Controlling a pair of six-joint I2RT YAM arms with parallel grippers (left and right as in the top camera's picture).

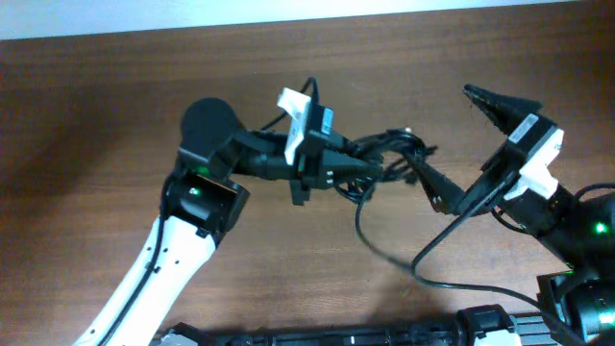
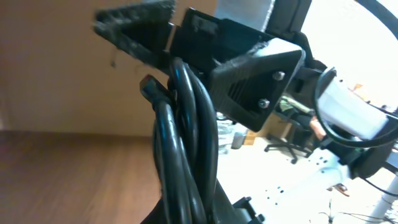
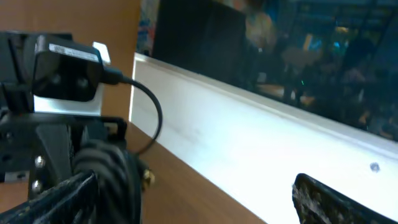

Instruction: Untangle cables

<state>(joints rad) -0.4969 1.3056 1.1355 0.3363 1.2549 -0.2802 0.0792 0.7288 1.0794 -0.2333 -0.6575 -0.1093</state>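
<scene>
From where I stand, the table (image 1: 115, 86) is a flat surface of brown wood with a fine grain and a soft shine. The cables (image 1: 402, 146) are gathered a little right of its middle, lifted above the wood as a dark bundle of smooth, round, glossy black cords. They lie tight against each other, and some are bent into small loops.

The left gripper (image 1: 377, 165) points to the right and is closed narrow on this bundle. In the left wrist view, the cords pass straight between its two black fingers (image 2: 134, 28), which are triangular in shape with a rough, ribbed face. One thin strand (image 1: 359, 219) leaves the bundle and runs down in a curve over the wood.

On the left wrist sits a boxy camera (image 1: 300, 113) in white and black plastic.

The right gripper (image 1: 444, 133) stands just beside the bundle, on its right side. Its two long, pointed, matte black jaws are spread very wide, and nothing is held between them. In the right wrist view, a small gold-coloured metal plug (image 3: 148, 179) shows at the edge of the bundle.
</scene>
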